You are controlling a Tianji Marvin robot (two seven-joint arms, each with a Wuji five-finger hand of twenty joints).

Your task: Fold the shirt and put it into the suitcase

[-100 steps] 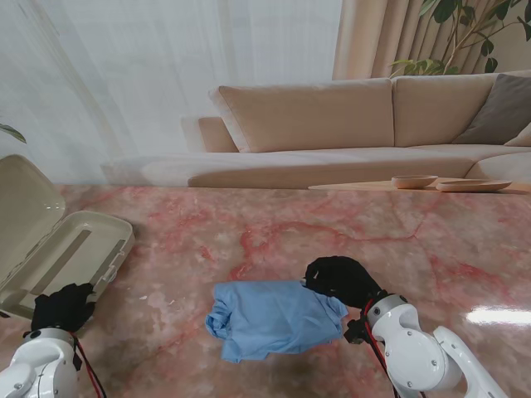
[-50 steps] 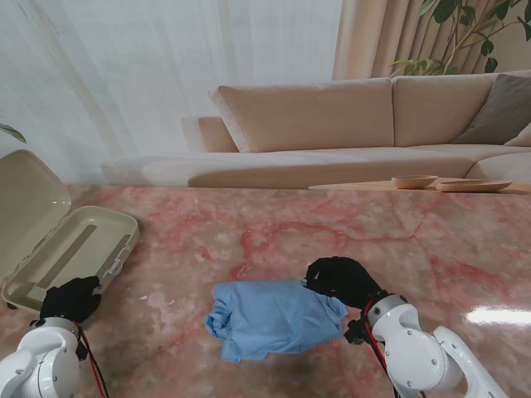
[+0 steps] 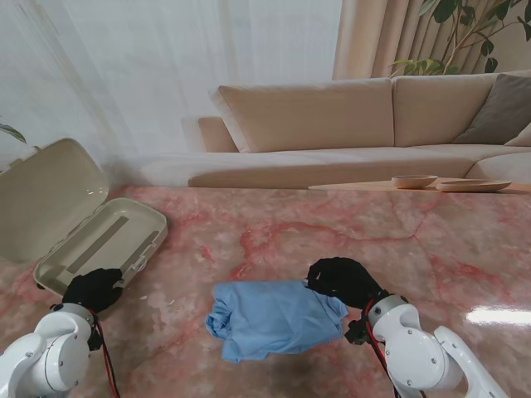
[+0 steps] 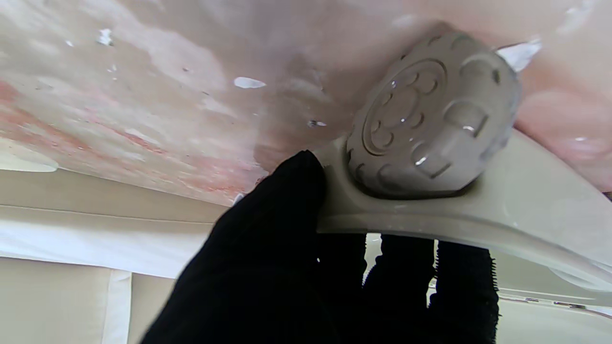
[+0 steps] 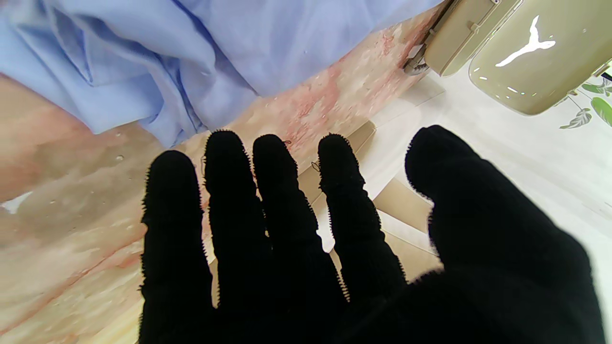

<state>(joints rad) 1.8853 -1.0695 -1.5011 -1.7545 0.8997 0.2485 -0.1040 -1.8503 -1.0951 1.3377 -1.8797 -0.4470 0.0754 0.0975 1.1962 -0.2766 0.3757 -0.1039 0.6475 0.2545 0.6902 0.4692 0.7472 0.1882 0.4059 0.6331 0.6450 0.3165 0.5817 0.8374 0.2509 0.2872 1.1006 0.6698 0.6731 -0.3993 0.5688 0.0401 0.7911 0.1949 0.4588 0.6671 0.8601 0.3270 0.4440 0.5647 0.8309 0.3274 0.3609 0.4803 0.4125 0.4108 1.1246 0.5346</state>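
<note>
Pink marble worktop. Open beige suitcase at far left, lid up. Folded blue shirt lying near the middle, outside the case. Left hand clamped on the suitcase's near corner by a wheel. Right hand at the shirt's right edge, fingers spread, gripping nothing.

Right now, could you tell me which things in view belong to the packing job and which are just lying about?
Job:
- blue shirt
- open suitcase, gripped at its corner by the left robot hand
- right robot hand, open beside the shirt

Lying about:
- sofa
- bowl
- plant
</note>
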